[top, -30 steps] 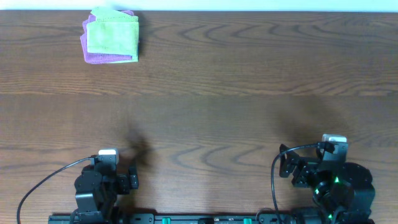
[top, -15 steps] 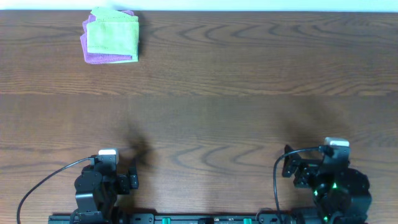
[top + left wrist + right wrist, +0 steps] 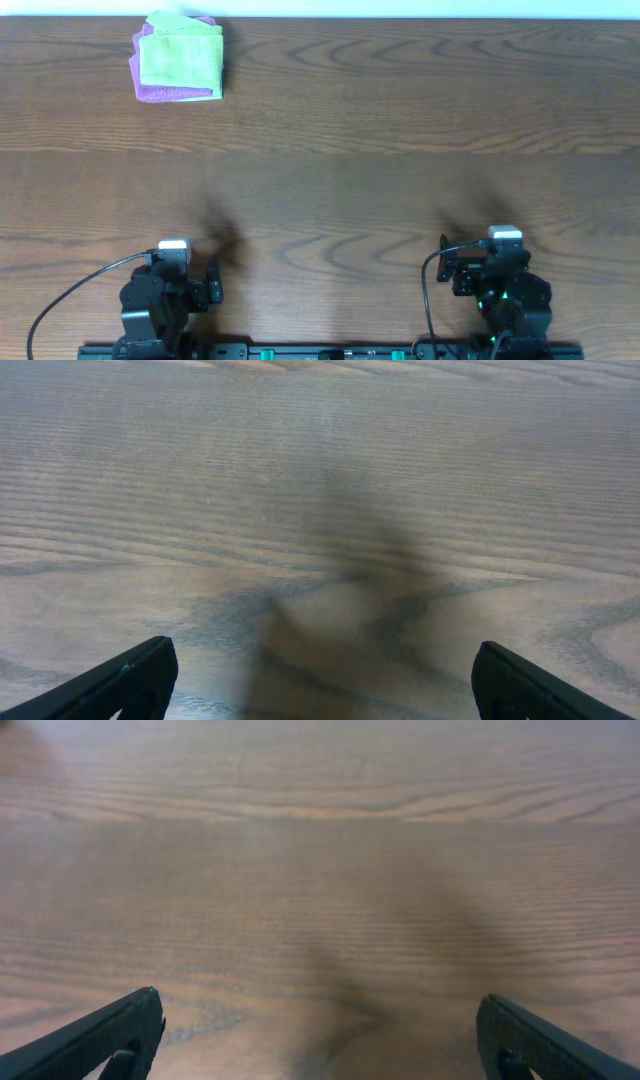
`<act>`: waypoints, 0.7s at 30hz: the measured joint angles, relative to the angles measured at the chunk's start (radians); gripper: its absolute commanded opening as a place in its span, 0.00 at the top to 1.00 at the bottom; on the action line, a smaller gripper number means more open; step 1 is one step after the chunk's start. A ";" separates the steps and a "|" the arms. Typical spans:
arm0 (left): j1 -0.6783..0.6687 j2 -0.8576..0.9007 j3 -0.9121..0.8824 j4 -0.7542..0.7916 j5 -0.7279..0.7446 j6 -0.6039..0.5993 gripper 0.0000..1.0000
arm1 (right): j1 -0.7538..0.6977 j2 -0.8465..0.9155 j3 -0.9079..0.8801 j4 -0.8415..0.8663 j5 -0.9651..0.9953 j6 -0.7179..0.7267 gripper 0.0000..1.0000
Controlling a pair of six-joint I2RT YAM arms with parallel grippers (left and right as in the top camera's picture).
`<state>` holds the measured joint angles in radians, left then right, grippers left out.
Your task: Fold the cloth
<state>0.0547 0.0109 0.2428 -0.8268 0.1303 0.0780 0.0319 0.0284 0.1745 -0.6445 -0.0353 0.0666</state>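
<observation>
Lying at the far left corner of the wooden surface (image 3: 350,150), the green cloth (image 3: 182,58) is folded into a roughly square shape and rests flat on top of a purple cloth (image 3: 165,94). The purple cloth shows as a margin along the left and near edges of the green cloth. Both cloths are well apart from the 2 arms.

The left arm (image 3: 158,300) sits at the near edge of the surface, on the left side of the overhead view. A black cable (image 3: 70,290) loops out from it toward the left. The right arm (image 3: 505,295) sits at the near edge on the right side, with a green light showing on its body.

Left gripper (image 3: 322,685): in the left wrist view, the 2 black fingers (image 3: 130,680) appear only at the lower left and lower right corners, spread wide. Bare wood grain fills the gap between them, so the gripper holds nothing. A soft dark shadow (image 3: 370,560) falls on the wood ahead of it.

Right gripper (image 3: 325,1040): in the right wrist view, its 2 fingers (image 3: 110,1035) also stand at the lower corners, fully spread, with only bare wood between them. This gripper holds nothing.
</observation>
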 measured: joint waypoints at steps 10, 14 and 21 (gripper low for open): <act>0.000 0.000 0.000 0.000 0.000 0.000 0.05 | -0.006 -0.003 -0.006 -0.013 -0.023 -0.004 0.01; 0.000 0.000 0.000 0.000 0.000 0.000 0.05 | -0.006 -0.003 -0.006 -0.017 -0.030 -0.004 0.01; 0.000 0.000 0.000 0.000 0.000 0.000 0.05 | -0.006 -0.003 -0.006 -0.017 -0.036 -0.004 0.01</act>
<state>0.0551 0.0109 0.2428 -0.8268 0.1303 0.0780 0.0261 0.0250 0.1688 -0.6613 -0.0711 0.0624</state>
